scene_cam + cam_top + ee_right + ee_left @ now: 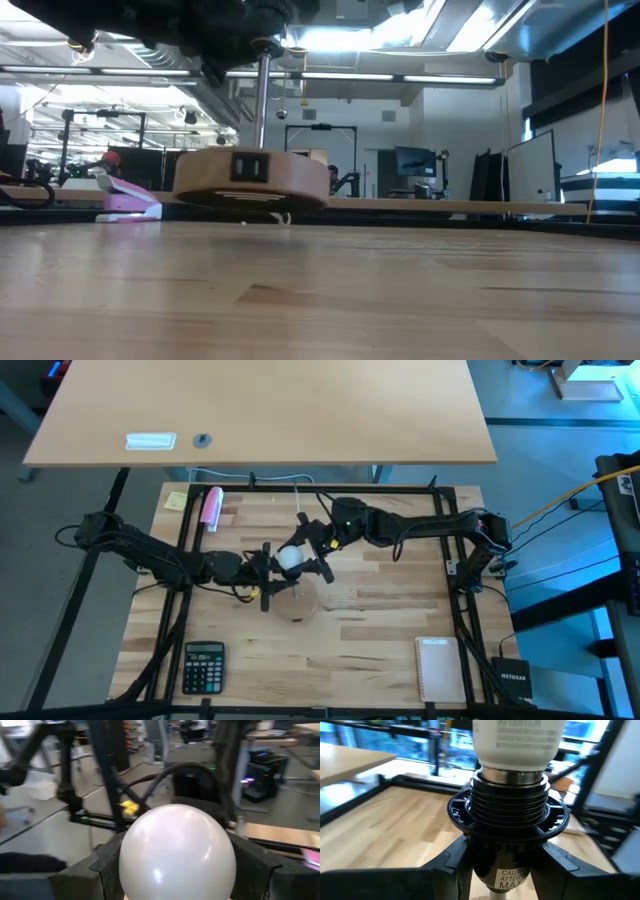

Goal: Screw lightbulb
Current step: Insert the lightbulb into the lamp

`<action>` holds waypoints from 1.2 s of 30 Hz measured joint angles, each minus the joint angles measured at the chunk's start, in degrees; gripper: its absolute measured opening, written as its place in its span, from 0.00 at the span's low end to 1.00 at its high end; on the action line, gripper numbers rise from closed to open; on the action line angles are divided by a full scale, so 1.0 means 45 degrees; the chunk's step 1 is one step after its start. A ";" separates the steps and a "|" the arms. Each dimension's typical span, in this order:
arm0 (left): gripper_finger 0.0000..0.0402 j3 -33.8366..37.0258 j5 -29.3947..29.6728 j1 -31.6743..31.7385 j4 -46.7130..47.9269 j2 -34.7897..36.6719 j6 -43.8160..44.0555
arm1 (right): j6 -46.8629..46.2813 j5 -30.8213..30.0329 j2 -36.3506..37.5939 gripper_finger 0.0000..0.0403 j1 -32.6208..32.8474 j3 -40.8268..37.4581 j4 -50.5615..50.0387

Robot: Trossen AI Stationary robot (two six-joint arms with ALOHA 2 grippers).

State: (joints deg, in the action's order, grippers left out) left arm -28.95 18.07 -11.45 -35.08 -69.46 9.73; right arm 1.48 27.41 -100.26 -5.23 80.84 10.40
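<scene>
While pinching the black ribbed socket [507, 827] in left gripper [505, 865], hugging round white lightbulb [177, 852] just above with right gripper [177, 865], fingers around it.

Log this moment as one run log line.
left end effector: shut on black ribbed socket | right end effector: shut on white pear-shaped lightbulb | bulb's base in socket

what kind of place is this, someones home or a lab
Most likely a robotics lab or workshop, not a home: the wooden table sits in a black metal frame, and behind it are monitors and open ceiling strip lights.
</scene>
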 joint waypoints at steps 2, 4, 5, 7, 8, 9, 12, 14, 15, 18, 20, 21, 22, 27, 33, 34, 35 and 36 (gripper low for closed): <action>0.34 -0.0072 0.0892 -0.0076 0.0413 0.0108 0.0026 | 0.0009 -0.0727 0.0004 0.65 0.0004 0.0004 -0.0103; 0.34 -0.0396 0.2040 -0.0184 0.1228 0.0138 0.0029 | 0.0003 -0.1476 -0.0001 0.65 0.0004 -0.0004 -0.0163; 0.34 -0.0587 0.2617 -0.0249 0.1627 0.0138 0.0030 | -0.0017 -0.1891 0.0004 0.65 0.0004 -0.0006 -0.0167; 0.34 -0.1002 0.3727 -0.0378 0.2390 0.0138 0.0002 | -0.0180 -0.2721 0.0004 0.65 0.0004 -0.0006 -0.0137; 0.34 -0.1235 0.4229 -0.0445 0.2776 0.0133 0.0010 | -0.0260 -0.3043 0.0004 0.65 0.0004 -0.0006 -0.0130; 0.34 -0.1477 0.4687 -0.0505 0.3186 0.0123 0.0034 | -0.0360 -0.3319 -0.0001 0.65 0.0004 -0.0002 -0.0124; 0.34 -0.1964 0.5918 -0.0698 0.3962 0.0096 0.0172 | -0.0692 -0.4095 -0.0006 0.65 0.0011 -0.0001 -0.0097; 0.34 -0.2146 0.6354 -0.0760 0.4243 0.0091 0.0289 | -0.0920 -0.4531 -0.0016 0.65 0.0019 -0.0001 -0.0037; 0.34 -0.2249 0.6569 -0.0794 0.4382 0.0075 0.0424 | -0.1063 -0.4707 -0.0016 0.65 0.0019 -0.0001 0.0014; 0.34 -0.2420 0.7230 -0.0873 0.4753 0.0075 0.0961 | -0.1685 -0.5416 -0.0030 0.65 0.0074 -0.0003 0.0176; 0.34 -0.2448 0.7350 -0.0878 0.4866 0.0075 0.1374 | -0.2026 -0.5972 -0.0041 0.65 0.0202 -0.0016 0.0240; 0.34 -0.2448 0.7398 -0.0880 0.4898 0.0075 0.1462 | -0.2055 -0.6124 -0.0045 0.65 0.0302 -0.0016 0.0325; 0.34 -0.2448 0.7428 -0.0883 0.4919 0.0075 0.1476 | -0.2045 -0.6209 -0.0045 0.65 0.0416 -0.0020 0.0357; 0.34 -0.2448 0.7352 -0.0996 0.4915 0.0075 0.1169 | -0.1565 -0.6150 -0.0045 0.65 0.0669 -0.0038 0.0353; 0.34 -0.2448 0.6751 -0.1136 0.4911 0.0075 0.0408 | -0.1534 -0.4525 -0.0045 0.73 0.0447 -0.0051 0.0333; 0.34 -0.2448 0.6707 -0.1131 0.4806 0.0075 0.0302 | -0.1584 -0.4314 -0.0045 0.75 0.0391 -0.0054 0.0122; 0.34 -0.2544 0.6743 -0.1131 0.4594 0.0100 0.0131 | -0.1583 -0.4188 -0.0057 0.77 0.0360 -0.0134 -0.0087; 0.34 -0.2595 0.6741 -0.1131 0.4385 0.0166 0.0181 | -0.1587 -0.4170 -0.0169 0.78 0.0321 -0.0163 -0.0324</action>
State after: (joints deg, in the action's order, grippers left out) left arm -40.63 48.40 -16.53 -15.35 -68.72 10.55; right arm -5.66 8.64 -101.03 -3.79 80.11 8.94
